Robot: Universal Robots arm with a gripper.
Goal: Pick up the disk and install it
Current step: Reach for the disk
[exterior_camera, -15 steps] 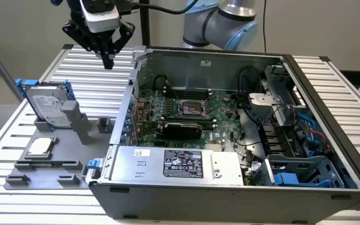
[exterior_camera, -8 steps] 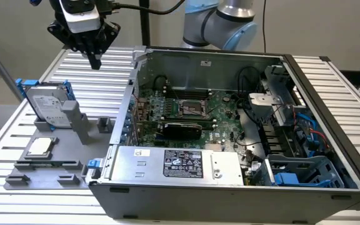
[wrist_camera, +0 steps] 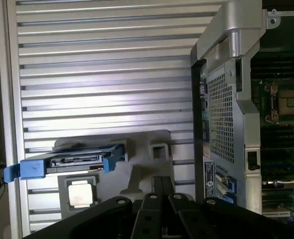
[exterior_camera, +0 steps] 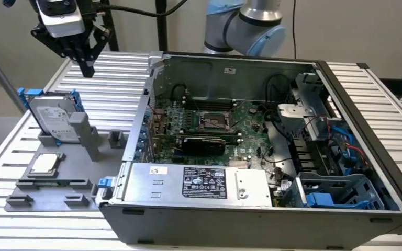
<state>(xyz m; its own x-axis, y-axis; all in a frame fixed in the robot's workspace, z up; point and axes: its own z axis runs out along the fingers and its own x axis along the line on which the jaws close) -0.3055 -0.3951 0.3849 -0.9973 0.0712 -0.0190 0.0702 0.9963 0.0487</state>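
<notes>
One silver disk (exterior_camera: 54, 123) (white label), blue-framed, propped on edge, claw (exterior_camera: 86, 71) closed, empty.

I read the disk (exterior_camera: 53, 119) as silver-grey with a white label, frame (exterior_camera: 25, 97) bright blue. Table (exterior_camera: 110, 78) pale grey, ribbed stripes. Board (exterior_camera: 246, 123) green. Gripper (exterior_camera: 86, 69) black. Tray (exterior_camera: 47, 197) flat grey. Supply box (exterior_camera: 152, 180) grey, black label.

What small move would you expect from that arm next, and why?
Probably line up over the top of the disk. The gripper hangs empty and shut above the table, off to one side of the disk, which stands on edge in its grey holder beside the open computer case.
</notes>
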